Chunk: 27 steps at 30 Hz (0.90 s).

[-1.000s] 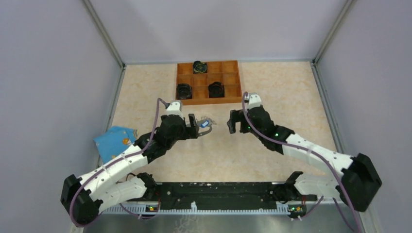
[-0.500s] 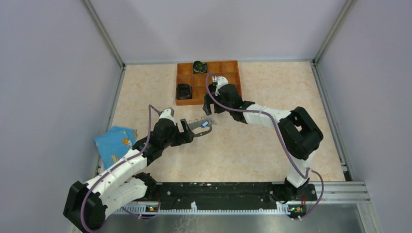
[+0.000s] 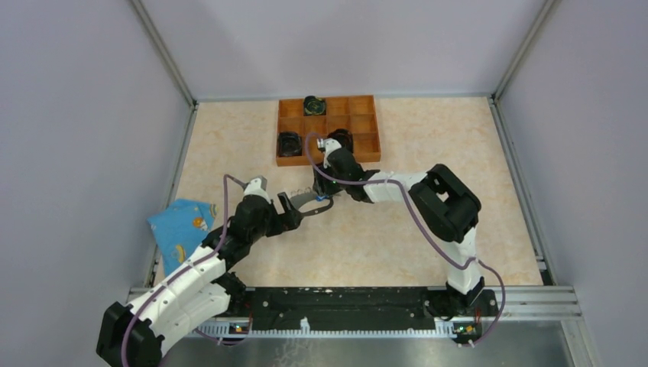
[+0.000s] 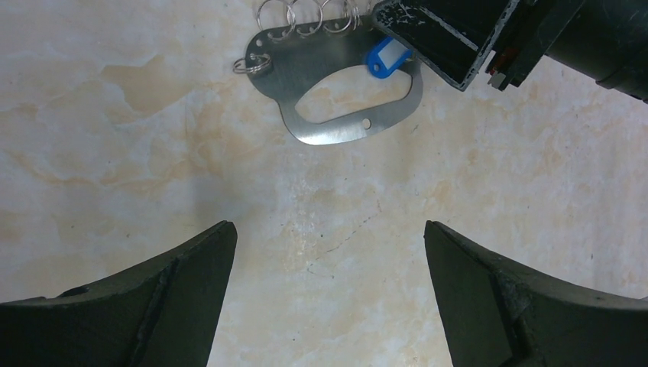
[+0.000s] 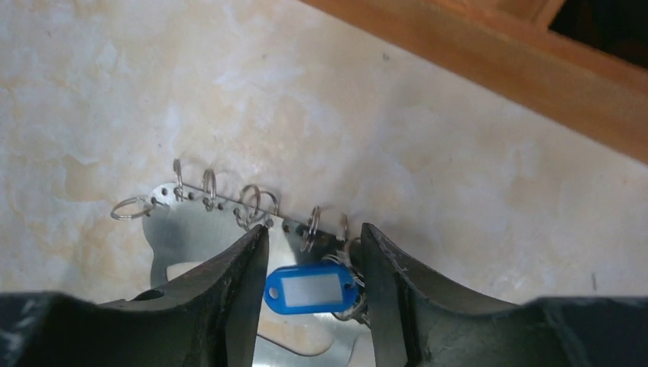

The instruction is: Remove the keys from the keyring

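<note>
Right claw (image 5: 314, 228), half closed, straddling the blue-headed keys (image 5: 312, 289) on the keyring (image 4: 290, 69), which lies flat on the counter (image 4: 153, 153); whether it pinches them we cannot tell. Left claw (image 4: 328, 225), wide apart, empty, near the keyring. Step, we judge: seizing the keys; next calls for a firm pinch with the keyring steadied.

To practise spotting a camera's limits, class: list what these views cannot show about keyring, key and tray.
Right wrist: the right gripper and the bottom edge hide the lower half of the keyring; whether it pinches the blue-headed key is unclear.
Left wrist: top edge cuts off the split rings.
Top: key too small; black objects in the tray unidentifiable.
</note>
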{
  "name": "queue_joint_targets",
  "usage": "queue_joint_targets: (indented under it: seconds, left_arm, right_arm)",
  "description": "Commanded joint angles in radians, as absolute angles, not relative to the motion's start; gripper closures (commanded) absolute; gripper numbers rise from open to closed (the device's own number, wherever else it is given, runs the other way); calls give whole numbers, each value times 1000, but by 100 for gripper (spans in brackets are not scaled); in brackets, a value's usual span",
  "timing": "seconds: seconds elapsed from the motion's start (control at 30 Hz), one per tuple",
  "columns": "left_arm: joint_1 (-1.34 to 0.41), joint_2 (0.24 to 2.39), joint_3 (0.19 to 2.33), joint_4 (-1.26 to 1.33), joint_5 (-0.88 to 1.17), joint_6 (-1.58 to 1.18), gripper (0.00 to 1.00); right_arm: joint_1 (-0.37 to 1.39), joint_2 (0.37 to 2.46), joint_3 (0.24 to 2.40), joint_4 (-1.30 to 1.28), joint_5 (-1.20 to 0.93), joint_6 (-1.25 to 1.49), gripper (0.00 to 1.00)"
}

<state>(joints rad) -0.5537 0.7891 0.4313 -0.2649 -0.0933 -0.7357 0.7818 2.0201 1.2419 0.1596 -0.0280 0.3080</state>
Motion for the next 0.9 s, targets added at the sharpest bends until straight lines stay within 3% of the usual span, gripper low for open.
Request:
queue_joint_targets:
  seconds: [0.0, 0.17, 0.23, 0.37, 0.57, 0.73, 0.87]
  left_arm:
    - [-549, 770, 406, -262, -81, -762, 2]
    - [-548, 772, 393, -247, -68, -760, 1]
    - [-548, 773, 390, -244, -65, -759, 2]
    - [-548, 781, 381, -231, -50, -762, 2]
    - [-547, 787, 367, -227, -30, -764, 2]
    - [-545, 777, 349, -226, -6, -767, 2]
    - [-546, 757, 334, -217, 28, -769, 2]
  right_arm:
    - [794, 1969, 1161, 197, 24, 386, 58]
    - [838, 1830, 967, 173, 123, 505, 82]
    - [881, 1744, 857, 165, 192, 579, 85]
    - [1030, 1588, 657, 216, 255, 717, 69]
    - [1100, 1544, 729, 62, 388, 647, 38]
    - [1074, 1568, 823, 3, 424, 545, 35]
    - [1023, 1617, 850, 34, 336, 500, 35]
